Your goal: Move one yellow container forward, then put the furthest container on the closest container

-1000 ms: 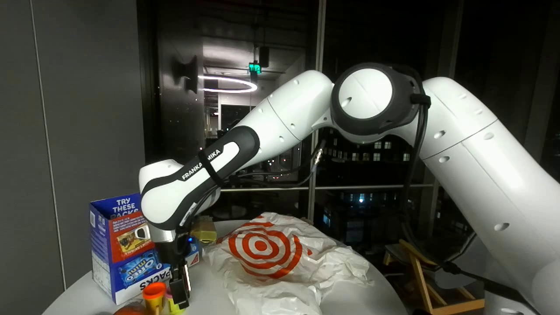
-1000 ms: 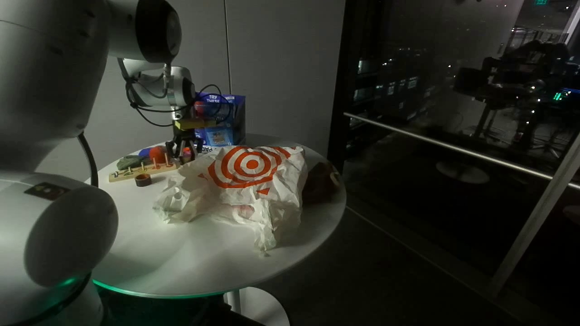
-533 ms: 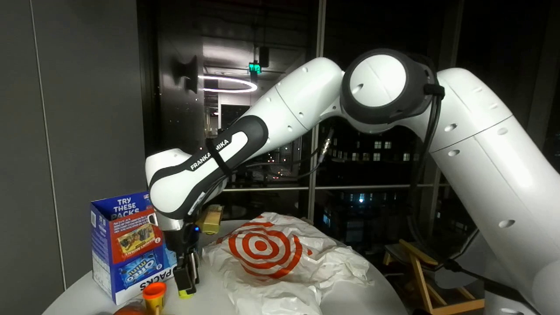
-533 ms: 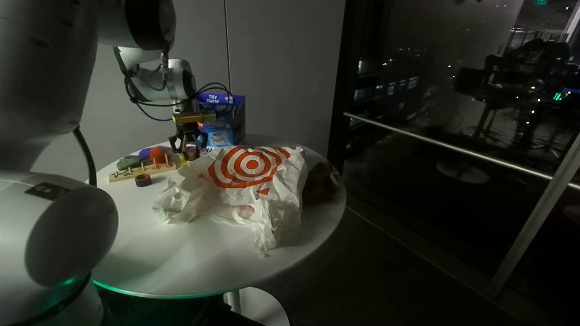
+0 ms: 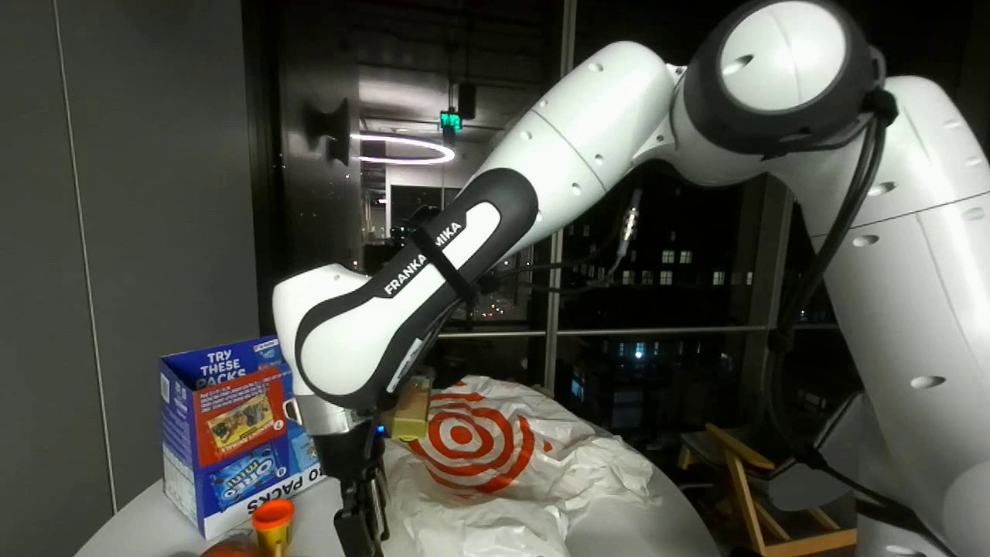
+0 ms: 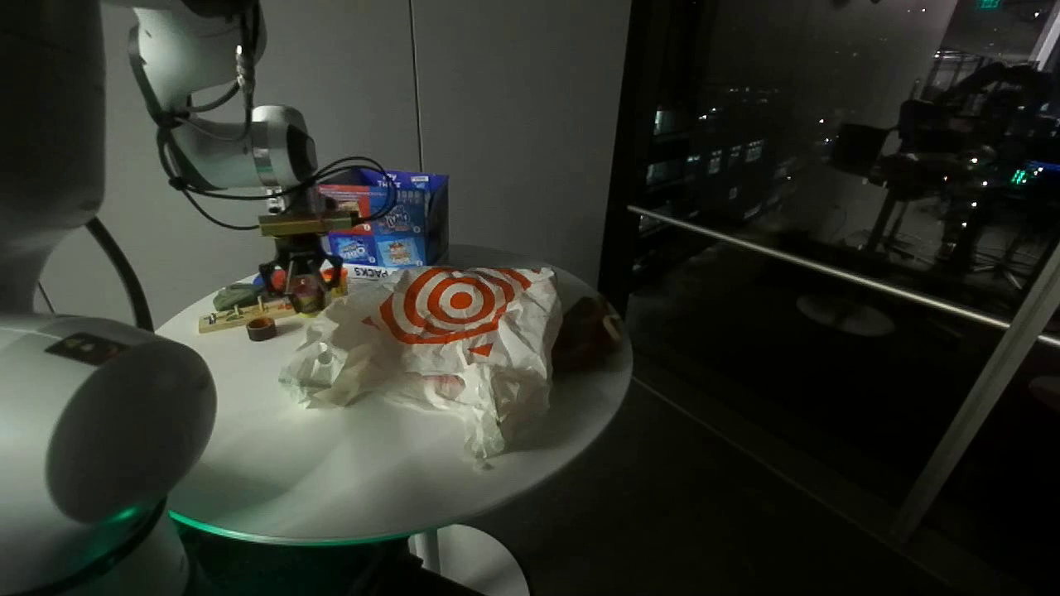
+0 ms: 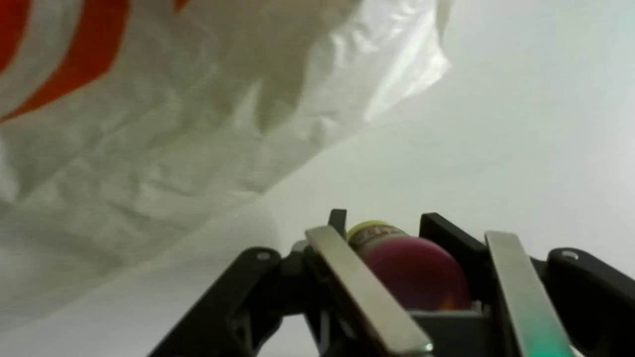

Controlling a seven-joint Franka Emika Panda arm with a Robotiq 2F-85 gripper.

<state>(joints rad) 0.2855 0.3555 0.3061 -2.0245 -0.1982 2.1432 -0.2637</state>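
My gripper (image 5: 363, 534) is shut on a yellow container with a pink-purple lid. In the wrist view the gripper (image 7: 384, 223) has the fingers on both sides of this container (image 7: 416, 272). The held container also shows between the fingers (image 6: 305, 300) in an exterior view, low over the table; I cannot tell whether it touches the tabletop. A second yellow container with an orange lid (image 5: 272, 527) stands upright on the table by the snack box. It is partly visible behind the gripper (image 6: 335, 281) in an exterior view and out of the wrist view.
A blue snack box (image 5: 224, 433) stands behind the containers. A crumpled white bag with red rings (image 6: 455, 348) lies beside the gripper. A wooden peg board (image 6: 240, 317), a brown ring (image 6: 262, 329) and a green object (image 6: 238, 295) lie on the round white table (image 6: 331, 480).
My gripper has carried the pink-lidded container away from the snack box and the orange-lidded container, toward the robot base side. The orange-lidded container has not moved.
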